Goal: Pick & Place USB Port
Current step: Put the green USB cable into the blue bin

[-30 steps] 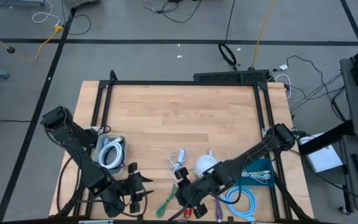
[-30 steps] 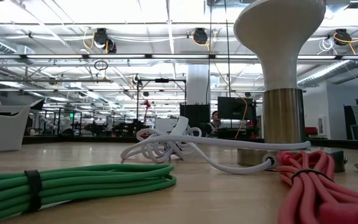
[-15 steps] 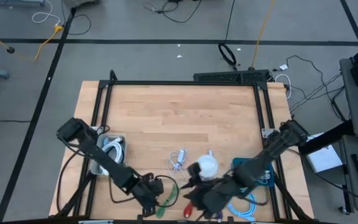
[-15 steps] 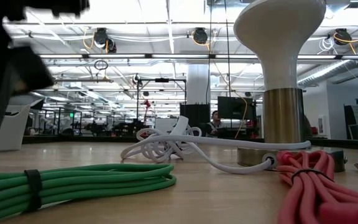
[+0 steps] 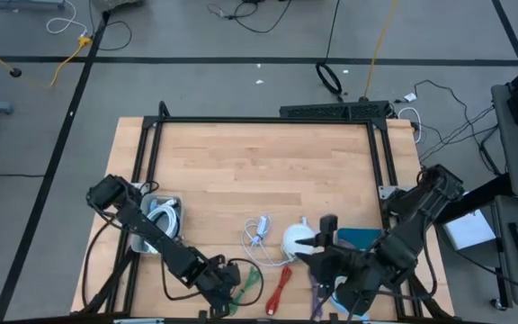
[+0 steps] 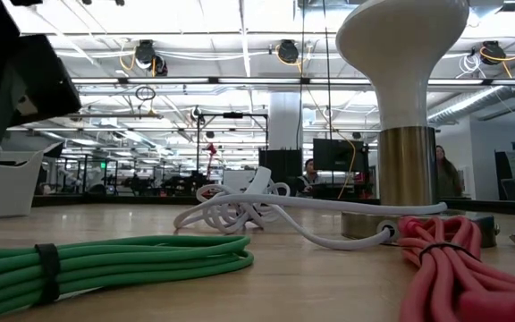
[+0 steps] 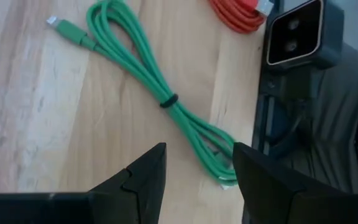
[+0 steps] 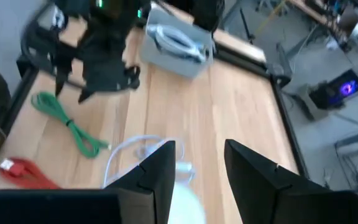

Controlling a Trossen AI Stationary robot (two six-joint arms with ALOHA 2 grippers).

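Observation:
A white mushroom-shaped hub [image 5: 297, 238] stands on its metal base near the table's near edge; it is tall in the low view [image 6: 401, 116]. A coiled white cable [image 5: 257, 229] runs into that base. My right gripper [image 5: 317, 245] is open just right of the hub, which shows below its fingers in the right wrist view [image 8: 180, 199]. My left gripper [image 5: 232, 279] is open above a bundled green cable [image 7: 166, 102], touching nothing. A red cable [image 5: 280, 288] lies beside the green one.
A grey bin [image 5: 160, 220] with a white cable stands at the left. A teal box [image 5: 364, 238], a blue cable [image 5: 351, 292] and a purple cable [image 5: 315, 301] lie at the near right. A camera block [image 7: 294, 31] sits at the near edge. The table's far half is bare wood [image 5: 259, 166].
My left gripper has gone down and toward the table's near edge, from the near left corner to above the green cable. My right gripper has gone toward the right and far edges, off the red cable, which now shows, to beside the white hub.

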